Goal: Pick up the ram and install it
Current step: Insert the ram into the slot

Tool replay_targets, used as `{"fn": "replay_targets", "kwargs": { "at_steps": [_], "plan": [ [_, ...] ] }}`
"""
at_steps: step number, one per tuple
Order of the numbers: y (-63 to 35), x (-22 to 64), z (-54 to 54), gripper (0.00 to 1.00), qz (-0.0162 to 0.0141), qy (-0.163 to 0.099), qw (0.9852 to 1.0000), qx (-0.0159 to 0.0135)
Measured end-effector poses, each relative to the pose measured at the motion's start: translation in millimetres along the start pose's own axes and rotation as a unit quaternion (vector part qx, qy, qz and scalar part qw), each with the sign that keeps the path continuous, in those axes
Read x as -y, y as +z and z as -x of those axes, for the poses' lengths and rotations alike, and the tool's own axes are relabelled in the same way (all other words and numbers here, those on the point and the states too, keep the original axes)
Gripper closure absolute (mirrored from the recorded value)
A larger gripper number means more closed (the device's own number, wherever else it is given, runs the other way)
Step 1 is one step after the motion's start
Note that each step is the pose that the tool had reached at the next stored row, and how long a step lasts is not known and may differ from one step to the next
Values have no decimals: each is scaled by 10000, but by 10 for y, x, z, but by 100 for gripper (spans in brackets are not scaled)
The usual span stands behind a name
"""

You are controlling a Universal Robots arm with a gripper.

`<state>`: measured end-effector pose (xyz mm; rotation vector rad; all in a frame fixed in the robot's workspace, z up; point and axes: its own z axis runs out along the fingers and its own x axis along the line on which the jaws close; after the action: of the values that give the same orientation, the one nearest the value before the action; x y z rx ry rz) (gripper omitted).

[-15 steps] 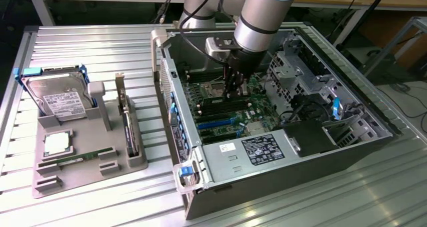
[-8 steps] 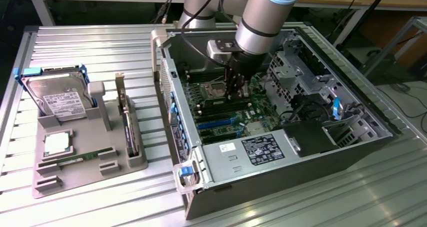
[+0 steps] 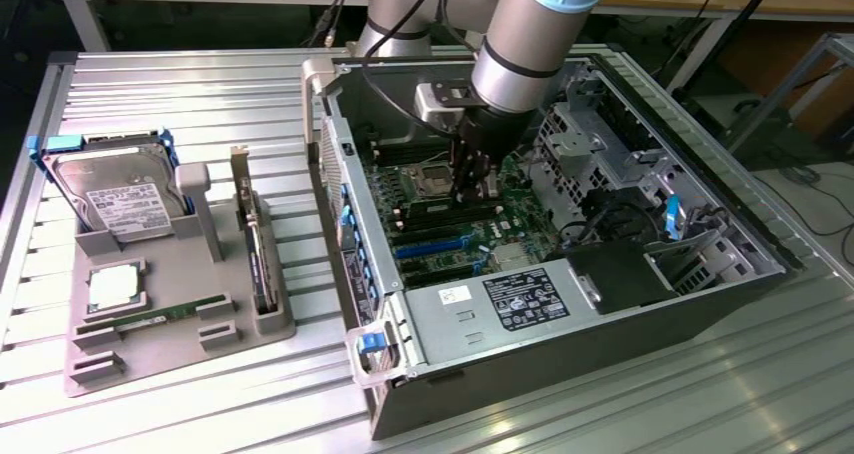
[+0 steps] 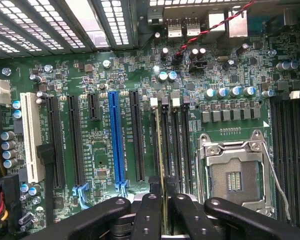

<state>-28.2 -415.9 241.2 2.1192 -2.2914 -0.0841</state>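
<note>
The ram (image 4: 161, 150) shows edge-on as a thin green strip clamped between my two black fingers (image 4: 147, 212). My gripper (image 4: 163, 202) is shut on it. The stick hangs just above the black memory slots (image 4: 176, 145), lined up along them, beside the open CPU socket (image 4: 235, 175). I cannot tell whether its lower edge touches a slot. In the exterior view my gripper (image 3: 474, 189) reaches straight down into the open computer case (image 3: 441, 324), over the motherboard (image 3: 441, 224).
A blue expansion slot (image 4: 117, 140) and black ones lie beside the memory slots. Drive cages and cables (image 3: 627, 214) fill the case at the exterior view's right. A grey tray (image 3: 174, 359) outside holds a hard drive (image 3: 120, 199), a CPU (image 3: 114, 286), an upright card (image 3: 254, 244) and a thin green stick (image 3: 154, 320).
</note>
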Motion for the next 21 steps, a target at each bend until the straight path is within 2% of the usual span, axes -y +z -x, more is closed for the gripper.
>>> {"fn": "replay_targets", "kwargs": {
  "at_steps": [21],
  "plan": [
    [79, -1, -4, 86, 0, -8, 10000, -7]
  ]
}}
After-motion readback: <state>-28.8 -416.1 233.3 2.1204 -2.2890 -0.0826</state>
